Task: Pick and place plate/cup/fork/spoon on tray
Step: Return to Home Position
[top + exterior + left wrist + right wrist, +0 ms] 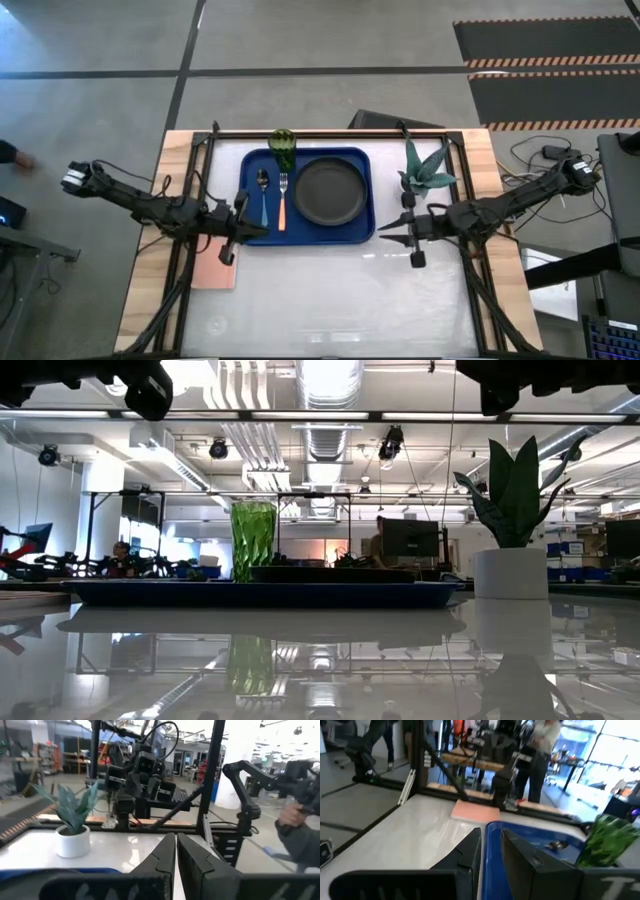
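The blue tray (pixel 250 170) lies at the table's middle. On it rest the black plate (pixel 328 192) on the right, the orange-handled fork (pixel 283 203) and the blue-handled spoon (pixel 263 198) side by side on the left, and the green cup (pixel 283 146) upright at the far edge, beyond the fork. The cup (pixel 253 540) and plate (pixel 330 573) also show in the low view. My left gripper (pixel 262 230) is shut and empty, off the tray's near left corner. My right gripper (pixel 384 228) hovers off the tray's near right corner, empty, its fingers (pixel 470 847) a narrow gap apart.
A spiky plant in a white pot (pixel 425 176) stands right of the tray, just beyond my right gripper. A pink flat rectangle (pixel 215 270) lies near the table's left edge. Black frame rails run along the table's sides. A person (pixel 300 827) stands off the table's left side.
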Robot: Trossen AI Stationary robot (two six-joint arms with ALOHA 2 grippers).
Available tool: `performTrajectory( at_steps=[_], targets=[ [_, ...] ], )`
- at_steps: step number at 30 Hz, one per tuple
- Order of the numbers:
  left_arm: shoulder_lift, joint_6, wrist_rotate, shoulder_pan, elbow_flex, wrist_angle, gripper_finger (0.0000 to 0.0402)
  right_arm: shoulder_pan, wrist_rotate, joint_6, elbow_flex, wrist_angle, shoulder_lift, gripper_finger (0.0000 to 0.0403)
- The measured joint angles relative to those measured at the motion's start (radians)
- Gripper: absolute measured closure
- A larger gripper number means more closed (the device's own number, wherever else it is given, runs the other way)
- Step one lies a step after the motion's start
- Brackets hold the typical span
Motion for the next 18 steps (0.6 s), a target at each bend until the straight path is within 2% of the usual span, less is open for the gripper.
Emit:
performTrajectory(
  at_steps=[6, 18],
  targets=[
    [-0.037, 0.07, -0.014, 0.018, -0.002, 0.0, 0.0402, -0.033, 0.009, -0.042, -0.044, 0.012, -0.099, 0.0349],
    [-0.073, 0.076, -0.017, 0.087, -0.018, -0.099, 0.0402, -0.135, 0.009, -0.054, -0.133, 0.02, -0.243, 0.0365]
  ],
)
